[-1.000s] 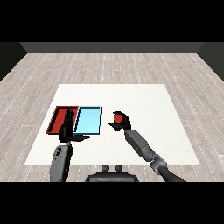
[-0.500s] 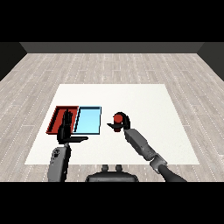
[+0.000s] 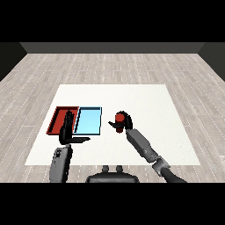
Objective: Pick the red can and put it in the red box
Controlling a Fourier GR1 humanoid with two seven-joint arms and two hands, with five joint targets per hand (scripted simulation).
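Two shallow trays, red tray (image 3: 56,119) and light blue tray (image 3: 89,121), lie touching on the white tabletop (image 3: 145,101). Left hand (image 3: 67,132) is spread, fingers straight, over the red tray's front edge. Right hand (image 3: 125,121) curls round the small red can (image 3: 118,118), right of the blue tray.

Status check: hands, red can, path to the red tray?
Right hand curled round small red can, right of light blue tray. Left hand open over red tray.
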